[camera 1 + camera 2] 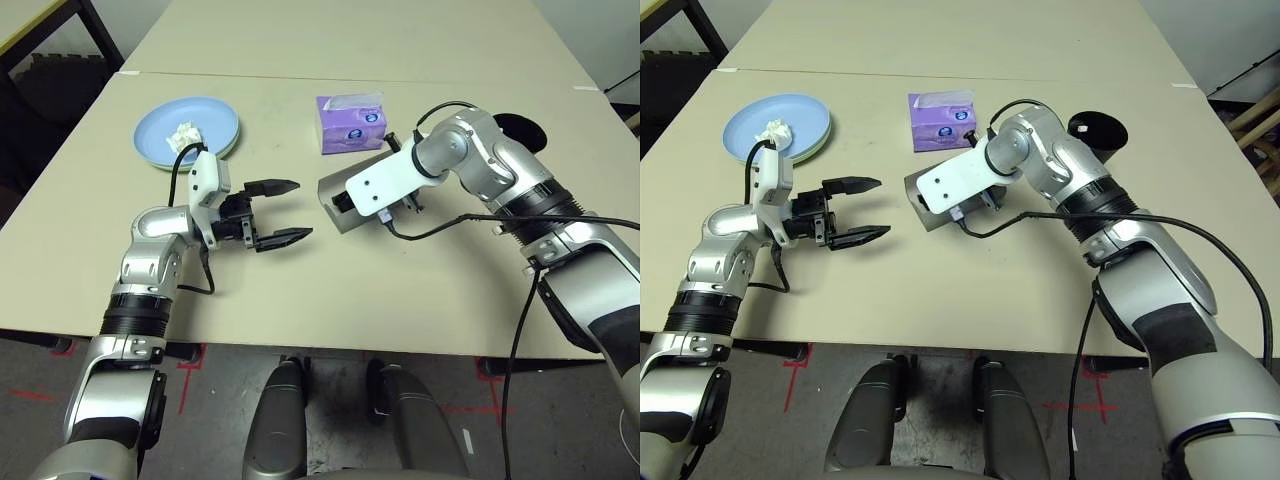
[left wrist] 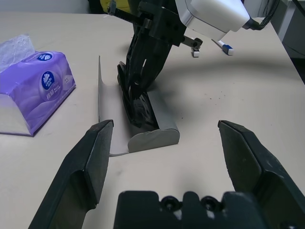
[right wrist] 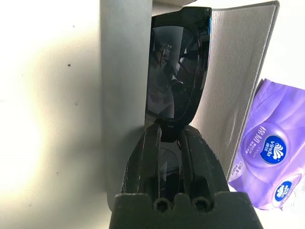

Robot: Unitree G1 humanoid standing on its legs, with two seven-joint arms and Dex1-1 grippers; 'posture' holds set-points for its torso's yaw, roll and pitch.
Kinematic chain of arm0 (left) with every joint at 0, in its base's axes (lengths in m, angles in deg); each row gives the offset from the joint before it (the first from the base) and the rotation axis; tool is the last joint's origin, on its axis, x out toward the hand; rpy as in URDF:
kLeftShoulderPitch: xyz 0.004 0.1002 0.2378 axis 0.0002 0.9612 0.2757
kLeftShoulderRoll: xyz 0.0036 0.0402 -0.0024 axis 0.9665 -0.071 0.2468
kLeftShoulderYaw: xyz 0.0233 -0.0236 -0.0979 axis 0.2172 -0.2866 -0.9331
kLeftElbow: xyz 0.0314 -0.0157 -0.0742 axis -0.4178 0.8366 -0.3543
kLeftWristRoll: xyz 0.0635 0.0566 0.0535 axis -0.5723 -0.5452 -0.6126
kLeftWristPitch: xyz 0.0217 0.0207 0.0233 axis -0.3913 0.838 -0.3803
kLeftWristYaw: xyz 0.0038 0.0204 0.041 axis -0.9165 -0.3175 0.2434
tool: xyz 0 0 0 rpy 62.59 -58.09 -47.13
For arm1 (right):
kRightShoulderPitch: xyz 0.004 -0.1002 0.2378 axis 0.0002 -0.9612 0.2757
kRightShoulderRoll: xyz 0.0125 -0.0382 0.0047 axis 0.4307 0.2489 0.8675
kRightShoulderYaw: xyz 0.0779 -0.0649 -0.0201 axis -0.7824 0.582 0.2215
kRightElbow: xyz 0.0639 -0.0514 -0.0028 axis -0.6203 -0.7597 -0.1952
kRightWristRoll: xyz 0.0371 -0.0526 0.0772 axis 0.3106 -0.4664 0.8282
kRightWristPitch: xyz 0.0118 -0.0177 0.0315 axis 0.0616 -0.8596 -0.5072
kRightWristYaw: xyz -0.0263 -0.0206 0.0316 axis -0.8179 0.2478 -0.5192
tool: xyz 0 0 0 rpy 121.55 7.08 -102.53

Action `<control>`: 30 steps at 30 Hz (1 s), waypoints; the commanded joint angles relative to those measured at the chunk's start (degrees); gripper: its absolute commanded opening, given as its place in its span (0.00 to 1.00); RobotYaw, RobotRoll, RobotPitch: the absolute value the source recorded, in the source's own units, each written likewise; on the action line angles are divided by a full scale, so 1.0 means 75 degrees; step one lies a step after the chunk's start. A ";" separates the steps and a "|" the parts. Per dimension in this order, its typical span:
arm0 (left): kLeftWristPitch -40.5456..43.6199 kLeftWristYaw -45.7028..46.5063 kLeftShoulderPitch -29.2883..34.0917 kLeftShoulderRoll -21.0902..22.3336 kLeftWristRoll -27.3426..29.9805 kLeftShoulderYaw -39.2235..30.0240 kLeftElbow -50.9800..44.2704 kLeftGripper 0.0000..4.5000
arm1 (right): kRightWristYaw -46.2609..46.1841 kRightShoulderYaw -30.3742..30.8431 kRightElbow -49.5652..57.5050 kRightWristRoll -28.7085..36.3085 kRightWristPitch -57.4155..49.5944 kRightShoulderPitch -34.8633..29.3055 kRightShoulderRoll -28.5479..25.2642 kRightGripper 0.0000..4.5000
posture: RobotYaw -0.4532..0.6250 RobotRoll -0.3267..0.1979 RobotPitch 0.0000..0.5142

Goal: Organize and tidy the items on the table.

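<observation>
Left eye view showed the left tool (image 1: 285, 211) nearest the robot, hovering above the beige bench (image 1: 300, 300) with its two black fingers spread wide and nothing between them, pointing level toward the middle of the bench. Just beyond its fingertips lay the grey glasses case (image 2: 143, 129), open, its flat lid (image 2: 104, 105) spread on the bench beside the trough. The black sunglasses (image 3: 178, 71) sat folded in that trough, reaching up over one end of it. The right tool (image 3: 167, 138) came down steeply into the case, its fingers pinched narrow on the middle of the sunglasses; in the right wrist view the dark lens ran away from the fingertips along the trough. In the head views the white wrist housing covered much of the case, so only a grey end of it showed.

Just behind the case stood the purple tissue box (image 1: 350, 122), close to the lid but not touching it as far as could be told. Past the right arm, the black cup (image 1: 1098, 131) stood partly hidden by the elbow. At the far left sat the light blue plate (image 1: 190, 125) stacked on the pale green plate (image 1: 822, 140), with the crumpled tissue wad (image 1: 184, 135) resting on top.
</observation>
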State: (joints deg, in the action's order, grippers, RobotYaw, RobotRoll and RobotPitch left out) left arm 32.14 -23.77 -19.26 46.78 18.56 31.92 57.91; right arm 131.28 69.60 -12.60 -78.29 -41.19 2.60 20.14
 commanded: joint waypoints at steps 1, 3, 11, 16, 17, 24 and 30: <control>-0.0010 -0.0077 0.0033 0.0099 0.0024 0.0026 -0.0073 1.00 | 0.0153 0.0055 0.0022 0.0144 -0.0109 -0.0003 0.0054 0.12 | 0.63 0.62 0.40; -0.0017 -0.0076 0.0029 0.0098 0.0018 0.0029 -0.0063 1.00 | 0.0167 0.0075 0.0023 0.0135 -0.0119 -0.0009 0.0056 0.12 | 0.63 0.62 0.40; -0.0043 -0.0088 0.0013 0.0115 0.0004 0.0022 -0.0013 1.00 | 0.0196 0.0103 -0.0027 0.0096 -0.0072 0.0008 -0.0003 0.12 | 0.63 0.62 0.40; -0.0050 -0.0093 0.0013 0.0114 0.0003 0.0025 -0.0010 1.00 | 0.0181 0.0115 -0.0060 0.0053 -0.0016 0.0011 -0.0059 0.12 | 0.63 0.62 0.40; -0.0050 -0.0095 0.0011 0.0112 0.0004 0.0026 -0.0008 1.00 | 0.0181 0.0118 -0.0067 0.0048 -0.0006 0.0013 -0.0065 0.12 | 0.63 0.62 0.40; -0.0054 -0.0104 0.0006 0.0111 0.0001 0.0028 -0.0005 1.00 | 0.0218 0.0142 -0.0063 0.0040 0.0049 0.0017 -0.0099 0.12 | 0.63 0.62 0.40; -0.0170 -0.0105 -0.0045 0.0127 -0.0077 0.0038 0.0128 1.00 | 0.0208 0.0154 -0.0024 0.0025 0.0169 0.0053 -0.0125 0.47 | 0.63 0.62 0.40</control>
State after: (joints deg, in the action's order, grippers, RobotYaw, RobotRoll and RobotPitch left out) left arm 31.65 -24.07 -19.42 46.95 18.40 31.92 58.41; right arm 132.06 69.90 -12.71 -78.19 -40.35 3.15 19.74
